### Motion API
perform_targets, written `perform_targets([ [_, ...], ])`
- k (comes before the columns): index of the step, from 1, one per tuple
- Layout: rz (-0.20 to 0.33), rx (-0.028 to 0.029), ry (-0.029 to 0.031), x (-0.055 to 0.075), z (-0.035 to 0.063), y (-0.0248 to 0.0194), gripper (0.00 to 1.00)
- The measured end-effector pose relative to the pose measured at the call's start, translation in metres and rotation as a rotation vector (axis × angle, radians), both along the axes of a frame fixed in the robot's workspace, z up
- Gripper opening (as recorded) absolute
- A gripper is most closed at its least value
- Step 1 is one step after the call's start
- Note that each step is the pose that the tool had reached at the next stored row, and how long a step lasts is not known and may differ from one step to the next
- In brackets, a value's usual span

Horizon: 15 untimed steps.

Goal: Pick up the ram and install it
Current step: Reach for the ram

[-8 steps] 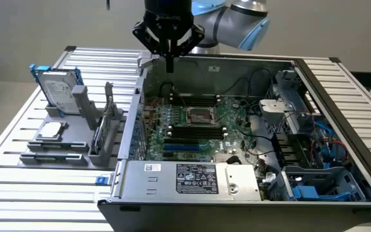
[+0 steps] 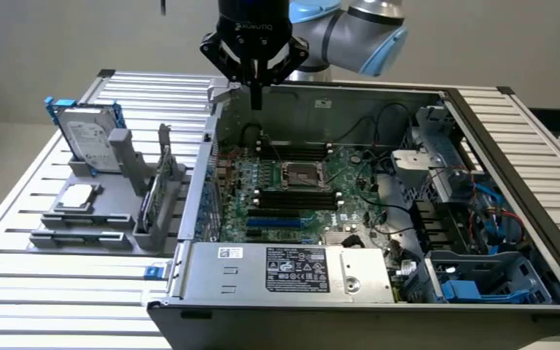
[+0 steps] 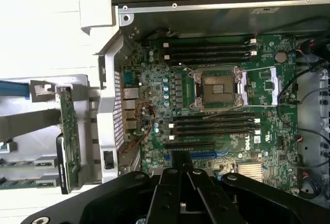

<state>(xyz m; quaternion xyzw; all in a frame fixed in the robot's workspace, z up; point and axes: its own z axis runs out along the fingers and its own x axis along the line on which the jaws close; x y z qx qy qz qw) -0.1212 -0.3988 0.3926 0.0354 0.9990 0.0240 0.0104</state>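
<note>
Gripper point(image 2: 256, 100) hangs straight down from the bent arm, fingers pinched together and gripping nothing, right over the open computer case point(image 2: 378, 102) at its rim. The ram point(image 3: 68, 141) stands on edge in the grey holder point(image 2: 85, 237) just outside the case's side wall, well apart from the fingers. Inside the case, the black slots point(image 3: 211, 123) lie bare, with clear air above.

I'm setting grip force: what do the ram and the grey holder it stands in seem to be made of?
The ram looks like matte green circuit board, with small components dotted along its face. The grey holder looks like plastic, evenly matte with no metallic glint, though painted metal cannot be ruled out.
</note>
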Motion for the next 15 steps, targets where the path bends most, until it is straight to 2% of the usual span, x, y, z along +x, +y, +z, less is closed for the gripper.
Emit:
perform_targets([
  [4, 0.0, -0.0002, 0.0, -0.001, 0.0001, 0.0, 0.11],
  [15, 0.0, 0.0001, -0.0002, -0.05, 0.0, 0.0, 0.11],
])
